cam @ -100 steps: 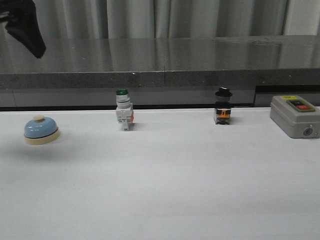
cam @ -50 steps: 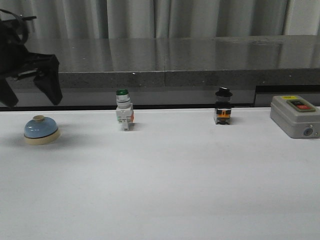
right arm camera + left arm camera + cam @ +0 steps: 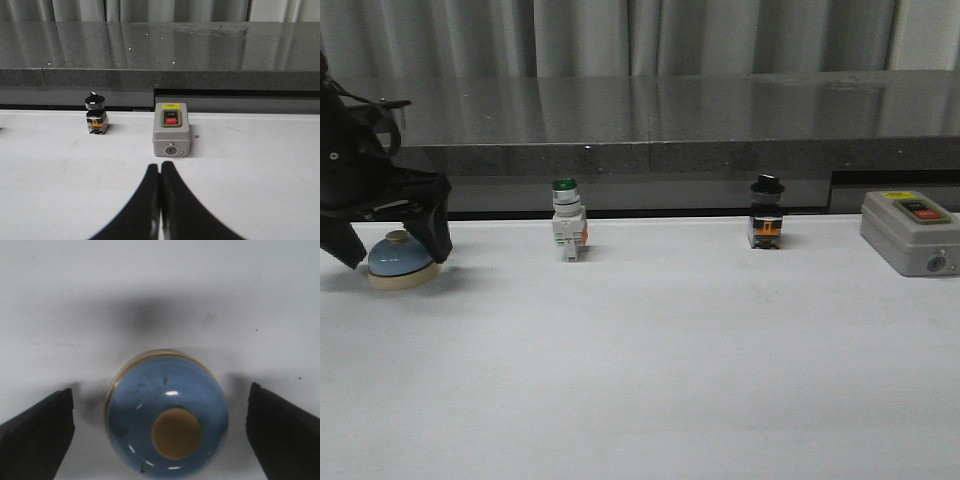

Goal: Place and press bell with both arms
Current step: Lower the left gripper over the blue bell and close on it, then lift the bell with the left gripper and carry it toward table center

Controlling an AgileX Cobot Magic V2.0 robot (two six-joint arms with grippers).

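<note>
While the right arm is out of sight in the front view, the left gripper (image 3: 390, 238) hangs low at the far left of the white table (image 3: 650, 370), its two dark fingers spread to either side of the bell (image 3: 403, 259). One finger (image 3: 433, 225) stands just beside the bell's right edge; whether it touches cannot be told from here. The bell sits upright on the table. Farther right along the back of the table stand a green-capped switch (image 3: 568, 232), a black-capped switch (image 3: 766, 213) and a grey box (image 3: 909, 233) with red and black buttons, all well apart from the bell.

From the left wrist view, the bell (image 3: 166, 423) lies between the two fingers (image 3: 37, 435), which are released, with bare table showing on both sides of the dome.

From the right wrist view, the right gripper (image 3: 160, 205) has its fingers clenched together on nothing, above the table near the grey box (image 3: 171, 130), with the black-capped switch (image 3: 96, 115) beside that box.
</note>
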